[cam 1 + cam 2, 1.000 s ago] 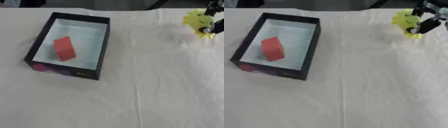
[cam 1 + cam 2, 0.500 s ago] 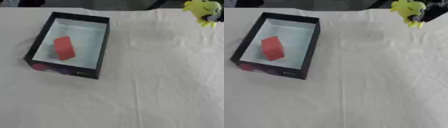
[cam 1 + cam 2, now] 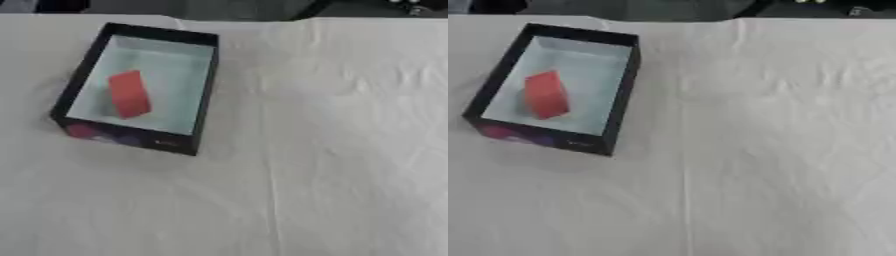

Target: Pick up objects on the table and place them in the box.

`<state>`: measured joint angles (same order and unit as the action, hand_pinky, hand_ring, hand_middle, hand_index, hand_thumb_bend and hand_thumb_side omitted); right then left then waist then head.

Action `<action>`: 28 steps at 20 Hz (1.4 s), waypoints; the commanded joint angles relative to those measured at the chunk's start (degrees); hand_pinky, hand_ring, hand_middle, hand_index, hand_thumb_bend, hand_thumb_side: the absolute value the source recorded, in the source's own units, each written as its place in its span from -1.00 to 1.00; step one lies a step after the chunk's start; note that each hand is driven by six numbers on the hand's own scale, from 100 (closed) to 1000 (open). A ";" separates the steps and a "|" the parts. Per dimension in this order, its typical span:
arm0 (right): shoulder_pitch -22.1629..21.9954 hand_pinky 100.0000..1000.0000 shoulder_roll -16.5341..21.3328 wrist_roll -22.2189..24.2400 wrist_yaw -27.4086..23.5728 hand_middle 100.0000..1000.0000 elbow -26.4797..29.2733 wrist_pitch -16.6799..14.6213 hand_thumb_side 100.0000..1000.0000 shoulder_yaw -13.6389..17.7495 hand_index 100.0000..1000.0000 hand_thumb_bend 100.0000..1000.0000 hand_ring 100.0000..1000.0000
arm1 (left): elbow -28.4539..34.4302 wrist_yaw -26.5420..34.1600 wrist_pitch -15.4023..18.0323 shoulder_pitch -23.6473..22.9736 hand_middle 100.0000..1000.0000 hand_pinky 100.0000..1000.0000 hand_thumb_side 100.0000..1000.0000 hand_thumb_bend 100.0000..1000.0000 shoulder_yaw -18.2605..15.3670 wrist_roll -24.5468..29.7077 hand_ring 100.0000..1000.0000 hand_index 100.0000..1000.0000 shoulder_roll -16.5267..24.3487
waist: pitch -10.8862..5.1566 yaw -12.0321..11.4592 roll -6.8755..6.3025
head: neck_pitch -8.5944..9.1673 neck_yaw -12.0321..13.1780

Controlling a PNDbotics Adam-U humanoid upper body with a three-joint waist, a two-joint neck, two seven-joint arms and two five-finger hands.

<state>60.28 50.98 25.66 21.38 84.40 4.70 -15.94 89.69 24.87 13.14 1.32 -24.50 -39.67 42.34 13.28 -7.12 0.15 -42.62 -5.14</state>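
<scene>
— What lies nearest to you?

— Only the white cloth [image 3: 332, 165] that covers the table. It is soft and matte, a little rumpled, with a long fold line [image 3: 271, 210] running from the near edge away from me.

— And your hands?

— My left hand shows in neither eye's view, and only a bit of my right hand shows at the top right edge of both, so I cannot tell whether their fingers are straight or curled, or whether they carry anything. I cannot say how the box lies relative to them either; I can only place it on the table.

— Where is it, then?

— The box [image 3: 202, 95] stands on the cloth in the far left part of the table, turned slightly askew. It is a shallow rectangular tray, open at the top, with thin black walls and a smooth, pale bluish-white floor. Its near outer wall carries blurred pink and purple patches [image 3: 84, 131]; I cannot make out what they are.

— Anything in it?

— A red block [image 3: 129, 94] with flat faces and straight edges. It rests on the floor in the left half of the box, leaning a little.

— And beyond that?

— The cloth ends at the table's far edge, and behind it runs a dark strip [image 3: 675, 7] too blurred for me to read
</scene>
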 commanded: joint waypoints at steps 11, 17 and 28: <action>13.86 0.60 -13.56 6.21 1.78 -0.30 -1.38 -1.24 -1.00 -6.11 -0.07 -0.36 0.27 | 1.76 -0.71 -0.86 0.92 0.50 0.58 0.29 -0.09 0.74 0.81 0.40 0.66 3.19 | -2.67 -1.03 -0.03 | -1.00 -1.51; 16.13 0.60 -20.52 6.72 2.47 -0.30 -4.48 -1.44 -1.00 -7.03 -0.07 -0.36 0.27 | 2.26 -0.96 -1.08 1.34 0.50 0.58 0.29 -0.09 1.09 1.05 0.40 0.66 3.00 | -3.04 -1.57 -0.34 | 0.75 -2.51; 18.39 0.61 -32.52 6.06 3.18 -0.32 -9.04 -2.33 -1.00 -6.89 -0.08 -0.37 0.26 | 1.97 -0.62 -1.34 1.83 0.50 0.58 0.28 -0.09 1.58 1.50 0.40 0.66 3.00 | -3.69 -1.71 -0.32 | -0.10 -4.19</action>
<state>77.05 18.99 32.03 24.85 75.35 2.37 -23.67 91.17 24.38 11.80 2.59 -22.68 -38.35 42.66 11.00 -8.74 0.19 -42.66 -9.05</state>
